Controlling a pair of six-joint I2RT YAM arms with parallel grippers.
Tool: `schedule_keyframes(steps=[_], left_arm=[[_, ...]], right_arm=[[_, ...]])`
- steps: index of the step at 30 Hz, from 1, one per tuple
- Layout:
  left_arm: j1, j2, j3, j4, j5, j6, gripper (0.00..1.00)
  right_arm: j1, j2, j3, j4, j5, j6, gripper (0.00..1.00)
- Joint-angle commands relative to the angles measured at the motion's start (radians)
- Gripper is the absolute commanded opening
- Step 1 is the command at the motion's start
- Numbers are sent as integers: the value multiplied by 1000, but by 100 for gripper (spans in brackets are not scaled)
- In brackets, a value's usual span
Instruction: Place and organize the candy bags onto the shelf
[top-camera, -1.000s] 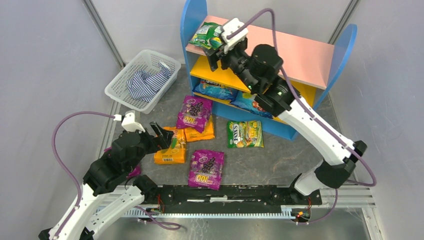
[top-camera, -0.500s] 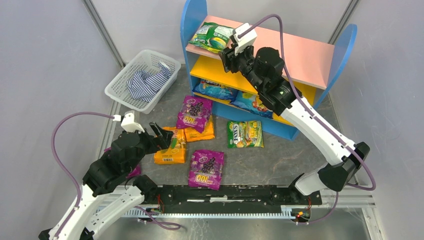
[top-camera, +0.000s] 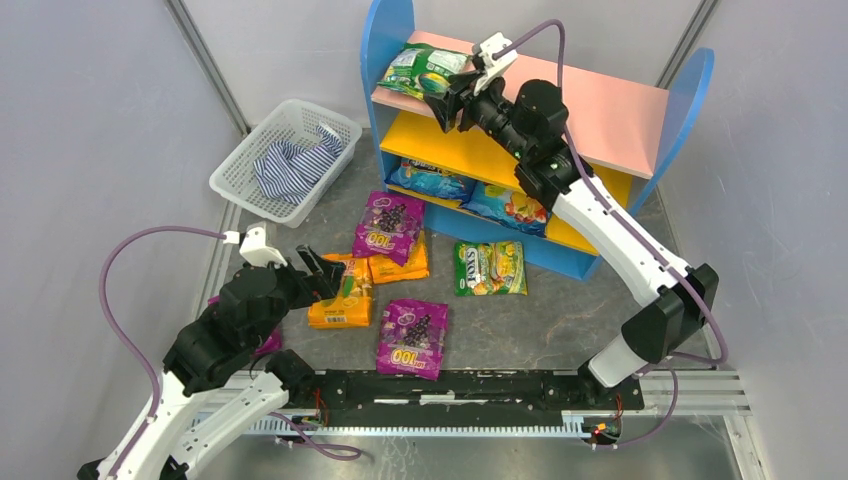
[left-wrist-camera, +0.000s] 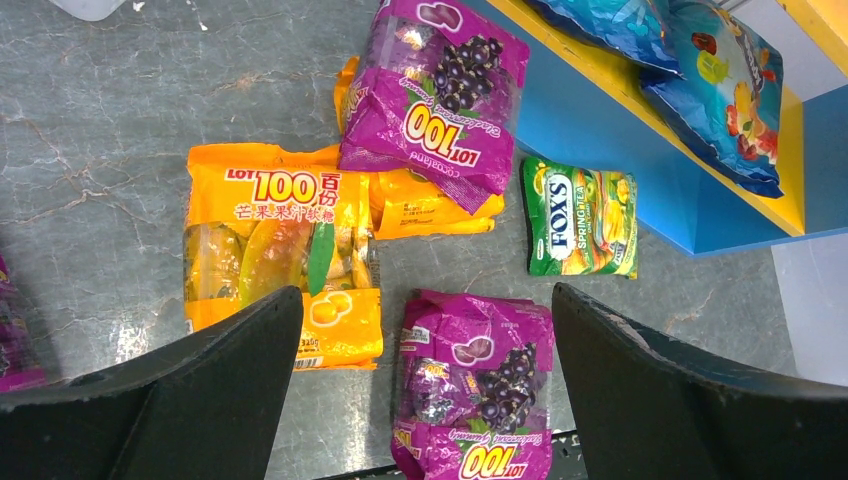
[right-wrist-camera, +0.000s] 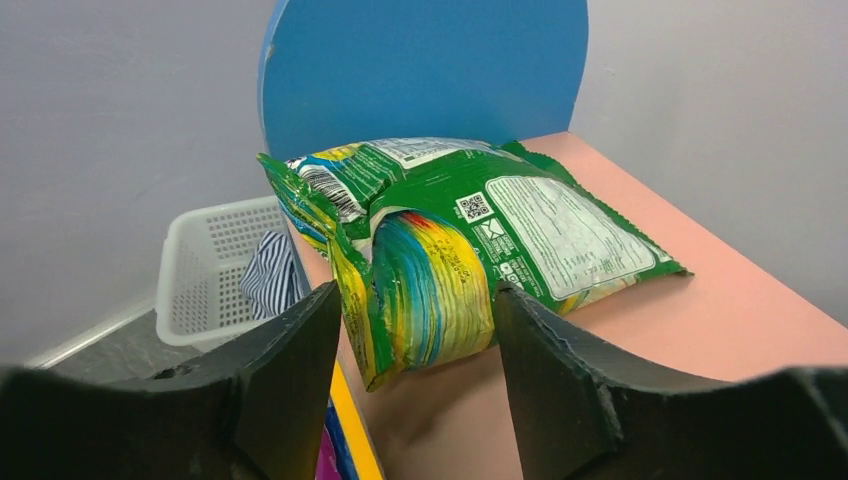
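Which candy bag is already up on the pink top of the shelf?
The green bag, at the left end of the pink top board. It alone lies up there; the others sit lower down or on the table.

The right arm stretches toward 11 o'clock, right gripper (top-camera: 445, 97) part open. The left arm bends toward 1 o'clock, left gripper (top-camera: 328, 270) spread wide.
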Motion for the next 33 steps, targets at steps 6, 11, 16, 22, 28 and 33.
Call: schedule_keyframes(steps=[6, 11, 16, 22, 28, 33], left_arm=[[-2, -4, -6, 32, -30, 17, 100], [-2, -3, -6, 31, -32, 17, 100], [-2, -9, -7, 32, -36, 15, 100], [-2, -4, -7, 31, -38, 14, 100], [-2, -2, -9, 31, -39, 14, 100], [-2, 2, -9, 31, -38, 14, 100]], right_arm=[[-51, 109, 90, 101, -212, 174, 65], [-51, 152, 168, 77, -232, 190, 53], [-50, 80, 154, -15, -178, 140, 69], [-49, -149, -25, -84, -107, 72, 94], [-49, -399, -271, -145, -86, 31, 98], [37, -568, -576, -55, -161, 75, 98]])
